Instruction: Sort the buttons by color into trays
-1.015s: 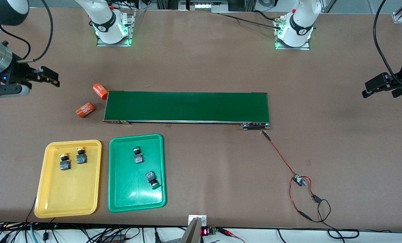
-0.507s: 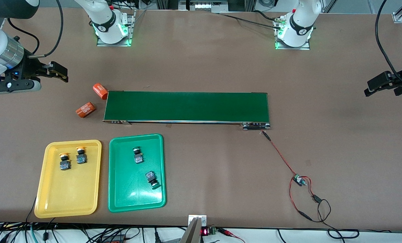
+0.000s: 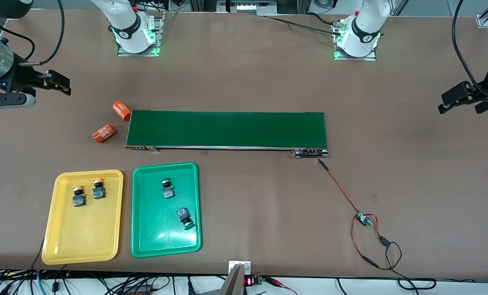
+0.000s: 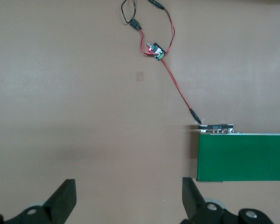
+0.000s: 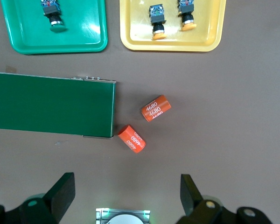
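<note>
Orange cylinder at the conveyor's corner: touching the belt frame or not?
Touching. In the right wrist view the orange cylinder butts against the corner of the conveyor belt with no table showing between them; the front view agrees.

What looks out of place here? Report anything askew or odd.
Sorting looks correct: two yellow-capped buttons in the yellow tray, two green-capped buttons in the green tray. The oddity: two orange cylinders lie loose on their sides on the table by the conveyor belt, toward the right arm's end.
</note>
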